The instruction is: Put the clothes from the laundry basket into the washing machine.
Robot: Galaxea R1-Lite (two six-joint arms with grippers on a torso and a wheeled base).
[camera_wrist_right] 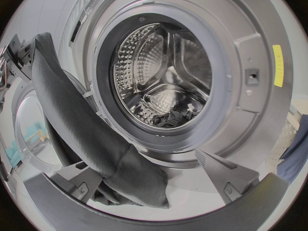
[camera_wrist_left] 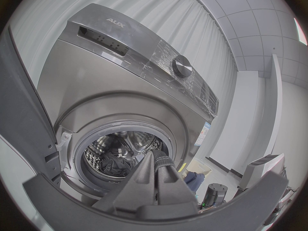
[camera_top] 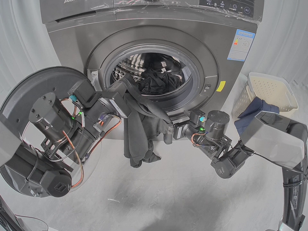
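In the left wrist view the left tool (camera_wrist_left: 156, 164) pinches a black garment (camera_wrist_left: 161, 159) just before the washing machine (camera_wrist_left: 128, 90) mouth. The right wrist view shows the right tool (camera_wrist_right: 154, 164) spread, that garment draped over one finger. The head view shows it hanging beneath the left tool.

Laundry basket (camera_top: 272, 90) right of washing machine (camera_top: 80, 42); garment (camera_top: 138, 129) hangs before drum (camera_top: 138, 61).
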